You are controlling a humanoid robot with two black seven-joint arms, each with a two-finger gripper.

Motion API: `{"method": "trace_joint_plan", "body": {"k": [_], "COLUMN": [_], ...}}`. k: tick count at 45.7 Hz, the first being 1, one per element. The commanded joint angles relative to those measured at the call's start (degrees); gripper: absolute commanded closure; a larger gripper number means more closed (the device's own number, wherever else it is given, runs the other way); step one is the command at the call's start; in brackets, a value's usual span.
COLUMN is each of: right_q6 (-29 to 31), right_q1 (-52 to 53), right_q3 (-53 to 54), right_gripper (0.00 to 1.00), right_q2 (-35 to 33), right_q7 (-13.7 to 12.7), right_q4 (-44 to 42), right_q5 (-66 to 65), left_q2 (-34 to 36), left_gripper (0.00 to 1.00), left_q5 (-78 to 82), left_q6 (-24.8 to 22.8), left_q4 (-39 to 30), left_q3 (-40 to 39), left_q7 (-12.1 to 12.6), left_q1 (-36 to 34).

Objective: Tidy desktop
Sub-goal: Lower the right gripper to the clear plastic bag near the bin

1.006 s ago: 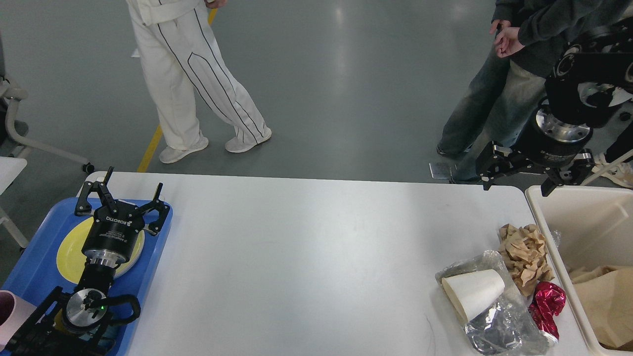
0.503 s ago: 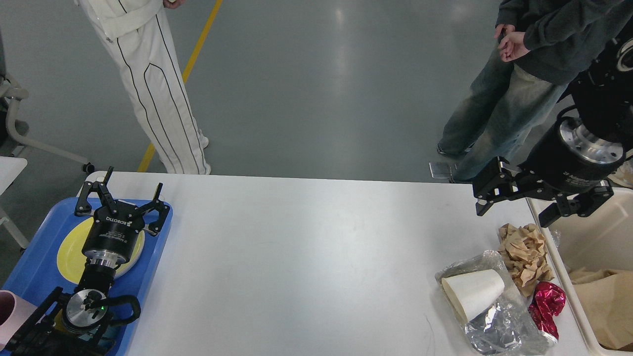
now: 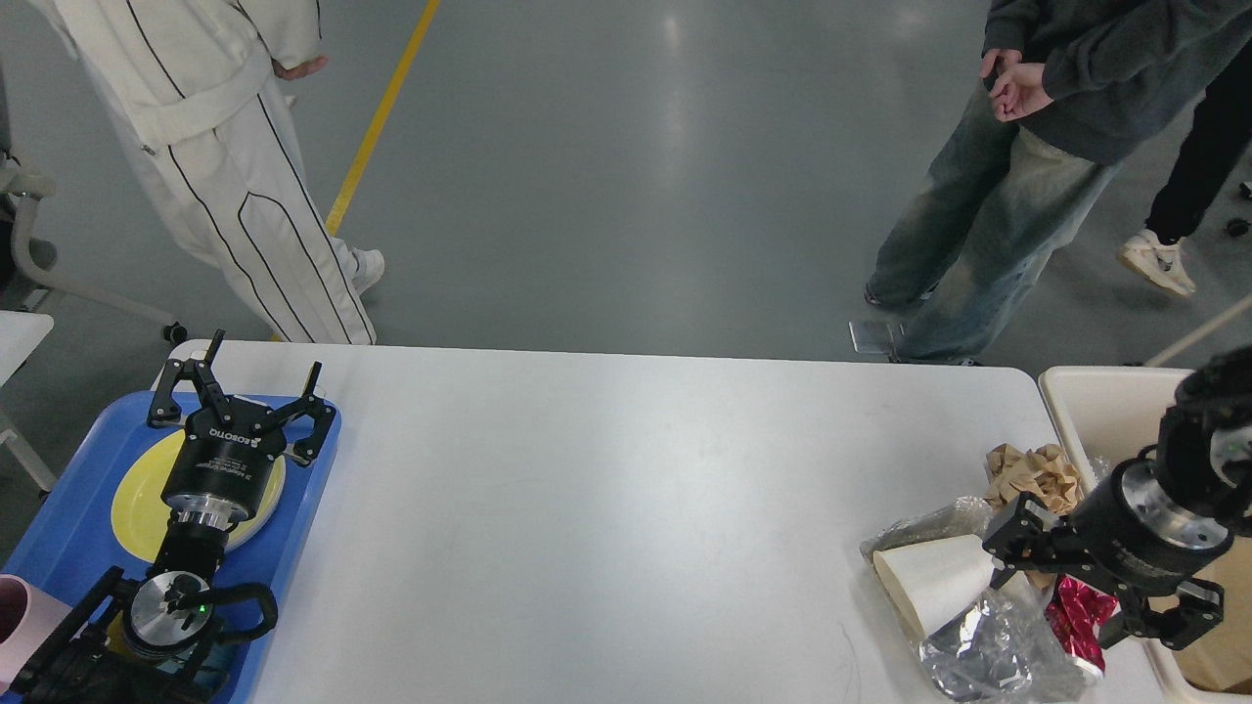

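Hovering low over the litter at the right end of the desktop [image 3: 626, 508], the right gripper [image 3: 1061, 577] has its two fingers spread wide apart and holds nothing; one finger [image 3: 1012, 533] lies just beside the narrow end of a white paper cup [image 3: 929, 582], the other finger [image 3: 1169, 626] sits near the cream bin [image 3: 1095, 416]. The cup lies on its side on a crumpled clear plastic wrapper [image 3: 988, 650]. A crumpled brown paper wad [image 3: 1032, 469] sits just behind the gripper, and a shiny red foil scrap [image 3: 1076, 611] shows partly beneath it (whether metal touches foil cannot be told).

The white desktop fills the middle of the view, its broad centre bare. At its left end rests a blue tray [image 3: 68, 528] carrying a yellow plate [image 3: 137, 499]. The left gripper [image 3: 235, 381] hangs above that plate, fingers splayed and empty. A pink cup [image 3: 20, 611] peeks in at the lower left edge. Three people stand on the grey floor beyond the far edge.
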Motion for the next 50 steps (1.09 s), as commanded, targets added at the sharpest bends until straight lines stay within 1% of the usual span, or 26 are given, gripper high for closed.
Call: {"method": "trace_joint_plan", "body": {"k": [1,7,11,12,14,18,20,27,29,33,37,39,41,48,50], "right_q6": [-4.2,-9.0,-14.1,-15.6,-18.5,-23.7,-25.1,-26.2,-26.4,-26.6,-26.6,-26.6,-26.6,-26.6,-26.6], "right_q1": [-7.4,-11.1,-16.3,-17.6,-19.8,-22.7,-23.5,-27.5,-28.5,-30.5,-32.5,-33.4,-34.0,-34.8,-34.9], "right_q3": [2.2,4.0,7.2,8.4,10.6,13.1,13.3,13.4,13.4,13.7,15.4,16.2,16.8,18.9,19.2], "right_gripper": [0.10,0.10,0.11,0.12,0.18,0.27,0.29,0.28,0.29,0.37,0.53,0.59,0.61,0.62,0.64], "right_q2": [-1.1,-1.3,-1.0,-0.9,-0.9,-0.5,-0.3,2.4,2.8,3.0,3.3,3.7,4.0,4.1,4.5], "right_q7": [0.1,0.1,0.1,0.1,0.1,0.1,0.1,0.1,0.2,0.2,0.3,0.3,0.3,0.3,0.3], "right_q4": [-0.2,-1.0,-1.9,-2.1,-2.4,-3.6,-4.3,-8.4,-9.4,-12.0,-13.8,-14.3,-14.6,-15.3,-15.5], "right_q5": [5.5,6.3,8.9,9.9,11.4,13.0,13.4,13.6,13.6,13.8,15.0,15.5,15.8,15.8,15.8], "left_q2": [0.0,0.0,0.0,0.0,0.0,0.0,0.0,0.0,0.0,0.0,0.0,0.0,0.0,0.0,0.0], "left_gripper": [0.04,0.04,0.04,0.04,0.04,0.04,0.04,0.04,0.04,0.04,0.04,0.04,0.04,0.04,0.04], "left_q5": [0.0,0.0,0.0,0.0,0.0,0.0,0.0,0.0,0.0,0.0,0.0,0.0,0.0,0.0,0.0], "left_q6": [0.0,0.0,-0.1,0.0,0.0,0.0,-0.1,-0.1,-0.1,0.0,0.0,0.0,0.0,0.0,0.0], "left_q4": [0.0,0.0,0.0,0.0,0.0,0.0,0.0,0.0,0.0,0.0,0.0,0.0,0.0,0.0,0.0], "left_q3": [0.0,0.0,0.0,0.0,0.0,0.0,0.0,0.0,0.0,0.0,0.0,0.0,0.0,0.0,0.0], "left_q7": [0.0,0.0,0.0,0.0,0.0,0.0,0.0,0.0,0.0,0.0,0.0,0.0,0.0,0.0,0.0], "left_q1": [0.0,0.0,0.0,0.0,0.0,0.0,0.0,0.0,0.0,0.0,0.0,0.0,0.0,0.0,0.0]}}
